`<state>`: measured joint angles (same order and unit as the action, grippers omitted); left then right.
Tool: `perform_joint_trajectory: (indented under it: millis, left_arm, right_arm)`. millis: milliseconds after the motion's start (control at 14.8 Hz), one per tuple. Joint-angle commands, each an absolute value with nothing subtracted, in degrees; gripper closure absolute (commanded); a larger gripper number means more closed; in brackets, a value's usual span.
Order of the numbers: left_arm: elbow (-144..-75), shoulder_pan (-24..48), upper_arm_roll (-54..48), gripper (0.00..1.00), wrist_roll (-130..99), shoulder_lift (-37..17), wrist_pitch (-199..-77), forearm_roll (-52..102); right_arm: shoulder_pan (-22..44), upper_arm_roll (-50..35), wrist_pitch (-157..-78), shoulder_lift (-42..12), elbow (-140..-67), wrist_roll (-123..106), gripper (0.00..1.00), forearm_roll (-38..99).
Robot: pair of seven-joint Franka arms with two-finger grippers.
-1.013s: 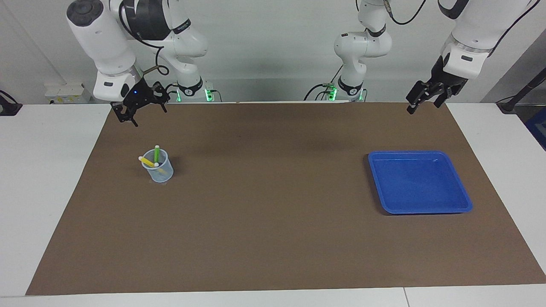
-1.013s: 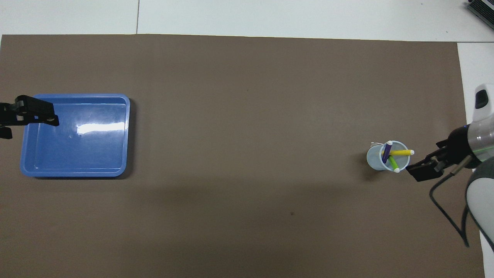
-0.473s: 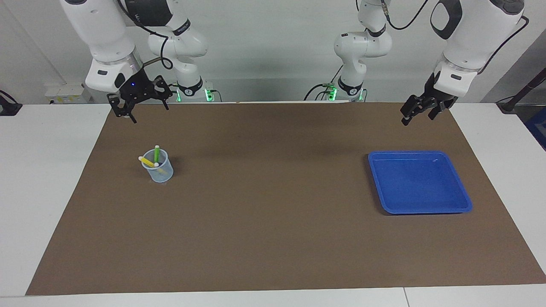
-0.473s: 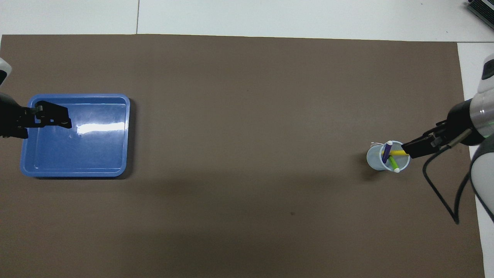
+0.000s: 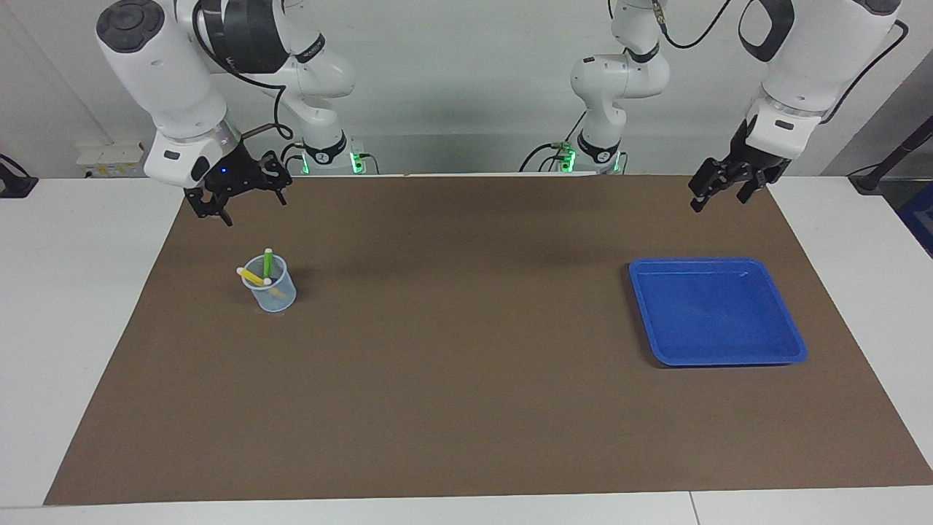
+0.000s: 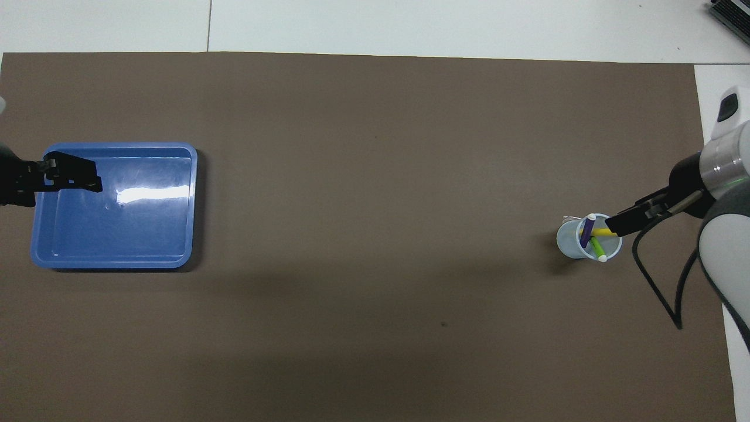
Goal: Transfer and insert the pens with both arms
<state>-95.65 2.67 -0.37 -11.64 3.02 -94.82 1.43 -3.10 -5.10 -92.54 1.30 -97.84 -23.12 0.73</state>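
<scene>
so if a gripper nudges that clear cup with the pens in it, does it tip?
Probably easily. The clear cup looks thin-walled and light, and it stands loose on the brown mat. The pens lean out above its rim, likely raising its balance point. Its narrower base suggests it would topple rather than slide.

Even, bright overhead light, both views sharp. White glare streak on blue tray floor in overhead view. Soft arm shadows across brown mat upper-centre; small shadow beside cup.

Green pen, yellow pen, purple pen — leaning in the cup.
</scene>
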Motion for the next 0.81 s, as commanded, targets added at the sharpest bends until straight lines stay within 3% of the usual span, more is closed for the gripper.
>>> perform_joint_trajectory:
  millis: [0, 743]
  left_arm:
    - [-95.80, 2.90, -0.18, 0.00, -10.99, 3.78, -95.54, 0.35]
    - [-94.22, 2.99, -0.70, 0.00, -10.72, 3.08, -95.27, -0.62]
  right_arm:
    - [-2.55, -3.87, -97.47, 3.69, -102.13, -21.80, 0.00, -0.44]
    - [-1.85, -3.60, -97.03, 3.78, -101.87, -18.19, 0.00, -0.53]
